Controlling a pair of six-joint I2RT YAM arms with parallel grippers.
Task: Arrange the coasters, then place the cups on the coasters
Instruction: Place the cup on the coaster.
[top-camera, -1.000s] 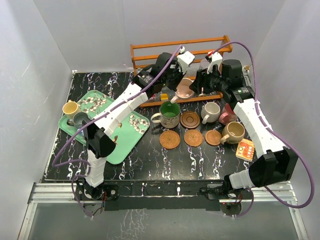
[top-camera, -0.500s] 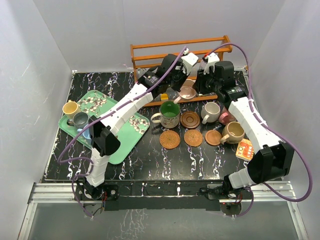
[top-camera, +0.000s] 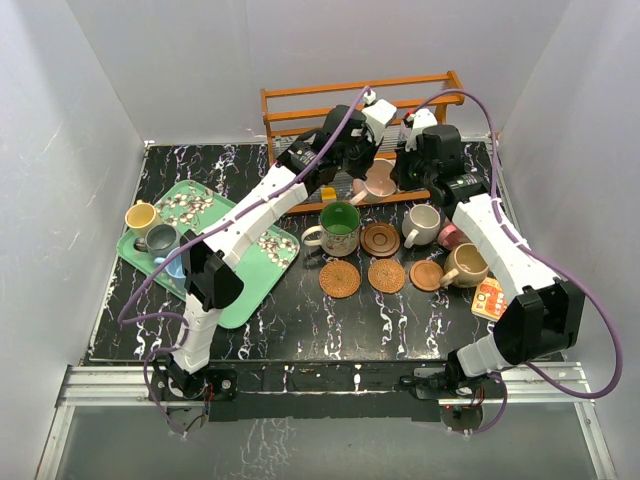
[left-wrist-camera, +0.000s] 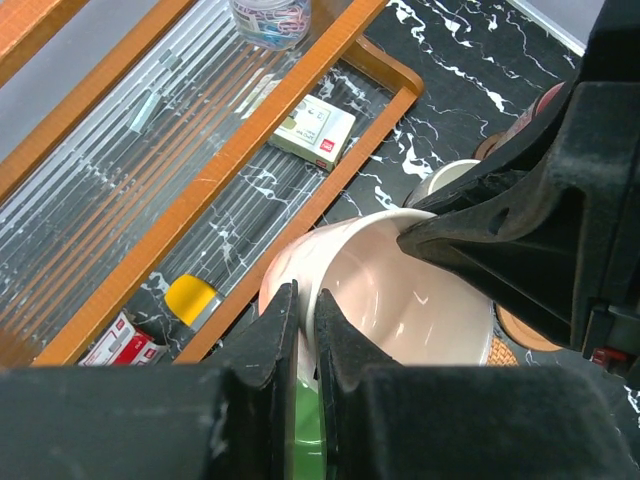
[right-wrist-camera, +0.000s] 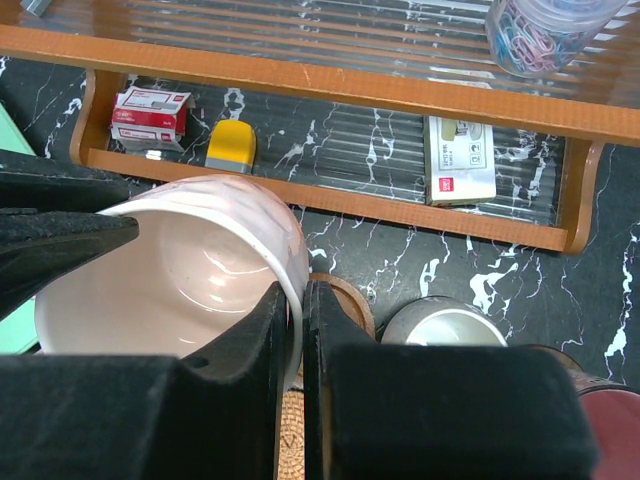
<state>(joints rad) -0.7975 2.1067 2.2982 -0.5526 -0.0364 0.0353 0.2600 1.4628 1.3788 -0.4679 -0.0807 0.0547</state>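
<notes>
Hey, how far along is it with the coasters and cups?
Four coasters lie bare mid-table. Both the left gripper and the right gripper pinch the rim of the pink mug. Left: those coasters need mugs, and the yellow mug and grey mug sit on the green tray.

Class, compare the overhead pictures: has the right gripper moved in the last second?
Yes. The right gripper shifted slightly and closed onto the pale pink ceramic mug's rim.

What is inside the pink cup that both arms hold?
The pink cup looks empty: only its glossy inner wall shows. The jaws clamped on its rim cover the lowest part of the inside.
</notes>
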